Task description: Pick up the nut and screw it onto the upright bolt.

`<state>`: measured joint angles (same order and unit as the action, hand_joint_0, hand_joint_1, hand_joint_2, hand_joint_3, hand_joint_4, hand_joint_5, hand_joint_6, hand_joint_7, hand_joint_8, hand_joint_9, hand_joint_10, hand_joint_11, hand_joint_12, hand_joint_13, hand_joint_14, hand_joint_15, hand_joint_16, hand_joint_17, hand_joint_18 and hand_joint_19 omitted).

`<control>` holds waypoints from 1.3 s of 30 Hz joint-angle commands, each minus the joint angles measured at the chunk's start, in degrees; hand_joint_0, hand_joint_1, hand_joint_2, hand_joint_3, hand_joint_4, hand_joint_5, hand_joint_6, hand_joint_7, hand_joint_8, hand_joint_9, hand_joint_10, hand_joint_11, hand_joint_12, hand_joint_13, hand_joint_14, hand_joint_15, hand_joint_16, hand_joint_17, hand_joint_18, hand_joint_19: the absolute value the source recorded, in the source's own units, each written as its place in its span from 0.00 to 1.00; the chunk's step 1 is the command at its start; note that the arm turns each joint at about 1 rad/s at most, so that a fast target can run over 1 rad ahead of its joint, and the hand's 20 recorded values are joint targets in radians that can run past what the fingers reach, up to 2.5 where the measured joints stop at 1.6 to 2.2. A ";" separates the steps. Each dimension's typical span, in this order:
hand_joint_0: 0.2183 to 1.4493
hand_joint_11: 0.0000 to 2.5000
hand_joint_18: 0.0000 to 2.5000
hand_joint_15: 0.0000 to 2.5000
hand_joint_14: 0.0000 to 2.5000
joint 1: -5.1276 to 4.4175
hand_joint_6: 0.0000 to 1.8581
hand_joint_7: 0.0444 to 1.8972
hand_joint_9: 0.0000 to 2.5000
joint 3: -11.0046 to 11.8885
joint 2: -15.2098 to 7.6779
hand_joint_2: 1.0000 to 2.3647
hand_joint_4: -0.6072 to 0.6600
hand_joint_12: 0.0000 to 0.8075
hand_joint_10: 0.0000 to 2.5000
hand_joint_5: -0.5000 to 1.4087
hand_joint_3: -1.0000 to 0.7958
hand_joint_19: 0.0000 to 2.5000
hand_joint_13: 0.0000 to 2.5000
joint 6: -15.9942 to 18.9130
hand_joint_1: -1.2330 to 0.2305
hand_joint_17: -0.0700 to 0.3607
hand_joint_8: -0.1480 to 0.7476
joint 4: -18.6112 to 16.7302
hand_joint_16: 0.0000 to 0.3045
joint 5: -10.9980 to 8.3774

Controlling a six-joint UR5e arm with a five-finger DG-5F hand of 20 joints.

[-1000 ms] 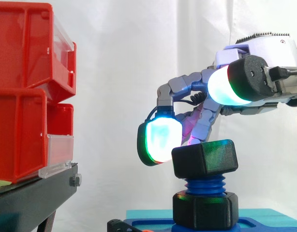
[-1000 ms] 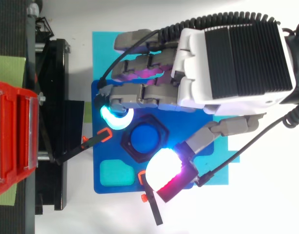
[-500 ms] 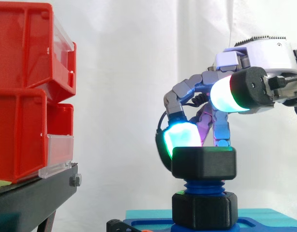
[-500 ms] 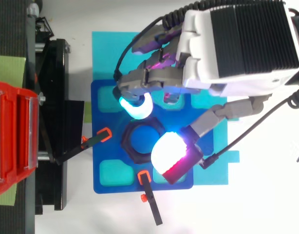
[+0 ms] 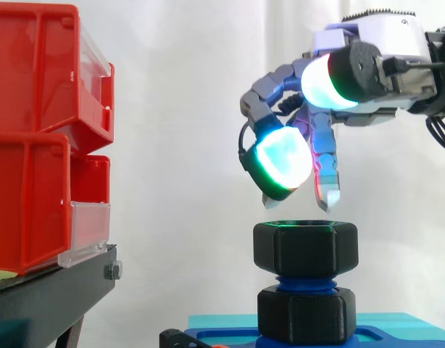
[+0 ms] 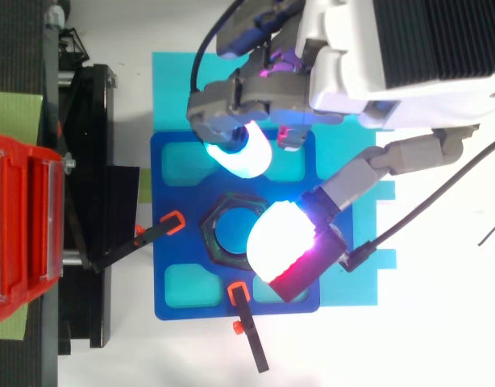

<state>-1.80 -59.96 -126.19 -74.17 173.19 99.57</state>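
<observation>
Nut (image 5: 305,249) sits level on the upright bolt (image 5: 305,280), below the fingers (image 5: 283,161) and apart from them. Hand (image 5: 382,32) hovers, fingers loosely spread, gripping nothing. Judgement: the thread carries the nut, so no support is needed; the fingers sit above but off-centre for a turning grip.

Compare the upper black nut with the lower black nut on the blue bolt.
The upper nut sits at the top of the blue bolt; the lower nut sits at its foot, on the blue base plate. The upper nut lies under the hand, with a clear gap between them; the lower nut is covered from above by the upper nut. Both are black, hexagonal and level.
</observation>
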 commanded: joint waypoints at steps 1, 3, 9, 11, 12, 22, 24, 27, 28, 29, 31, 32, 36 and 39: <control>0.25 0.00 0.28 0.00 0.00 -0.13 0.27 0.64 0.58 0.98 -0.02 0.00 0.68 0.23 0.00 0.28 0.28 0.04 0.38 -0.10 0.66 0.25 0.57 0.13 0.06 0.01; 0.24 0.00 0.27 0.00 0.00 -0.40 0.27 0.59 0.56 0.90 -0.02 0.00 0.71 0.24 0.00 0.26 0.28 0.03 0.38 -0.10 0.67 0.26 0.59 0.04 0.06 -0.16; 0.24 0.00 0.27 0.00 0.00 -1.36 0.27 0.41 0.49 -0.42 -0.11 0.00 0.73 0.26 0.00 0.23 0.28 0.04 0.35 -0.10 0.67 0.28 0.59 -1.37 0.07 -0.25; 0.24 0.00 0.26 0.00 0.00 -2.24 0.27 0.38 0.46 -2.18 -0.11 0.00 0.72 0.27 0.00 0.22 0.28 0.04 0.34 -0.10 0.67 0.28 0.58 -3.39 0.08 -1.22; 0.24 0.00 0.25 0.00 0.00 -2.24 0.27 0.38 0.45 -2.18 -0.11 0.00 0.72 0.28 0.00 0.22 0.28 0.04 0.33 -0.10 0.67 0.29 0.57 -3.39 0.08 -1.22; 0.23 0.00 0.13 0.00 0.00 -3.91 0.27 0.38 0.21 -3.85 -0.20 0.00 0.69 0.36 0.00 0.22 0.28 0.01 0.20 1.75 0.69 0.33 0.42 -4.44 0.10 -4.12; 0.23 0.00 0.10 0.00 0.00 -3.91 0.27 0.38 0.18 -3.85 -0.11 0.00 0.68 0.36 0.00 0.22 0.28 0.00 0.18 1.75 0.69 0.33 0.41 -4.44 0.11 -4.12; 0.22 0.00 0.02 0.00 0.00 -4.00 0.27 0.38 0.10 -3.85 -0.11 0.00 0.66 0.36 0.00 0.22 0.28 0.00 0.11 1.57 0.69 0.34 0.36 -3.91 0.11 -4.20; 0.22 0.00 0.01 0.00 0.00 -4.00 0.27 0.38 0.09 -3.85 -0.11 0.00 0.66 0.37 0.00 0.22 0.28 0.00 0.10 1.57 0.69 0.34 0.36 -3.74 0.11 -4.20; 0.21 0.00 0.00 0.00 0.00 -3.91 0.27 0.36 0.07 -3.85 -0.11 0.00 0.66 0.38 0.00 0.21 0.28 0.00 0.07 1.57 0.70 0.35 0.35 -3.48 0.12 -4.20; 0.20 0.00 0.00 0.00 0.00 -4.00 0.27 0.35 0.05 -3.94 -0.11 0.00 0.65 0.39 0.00 0.20 0.28 0.00 0.05 1.57 0.71 0.36 0.35 -2.77 0.12 -4.20; 0.19 0.00 0.00 0.00 0.00 -4.00 0.27 0.34 0.05 -4.03 -0.11 0.00 0.65 0.39 0.00 0.20 0.28 0.00 0.04 1.57 0.71 0.36 0.35 -2.51 0.13 -4.20; 0.19 0.00 0.00 0.00 0.00 -4.18 0.27 0.34 0.04 -6.05 -0.11 0.00 0.65 0.40 0.00 0.20 0.28 0.00 0.03 1.75 0.71 0.37 0.35 -3.04 0.13 -4.73; 0.19 0.00 0.00 0.00 0.00 -4.35 0.27 0.38 0.05 -6.05 -0.11 0.00 0.67 0.40 0.00 0.20 0.28 0.00 0.04 1.75 0.71 0.37 0.36 -3.21 0.13 -5.00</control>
<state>-6.03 -65.72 -126.30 -72.45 170.13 94.85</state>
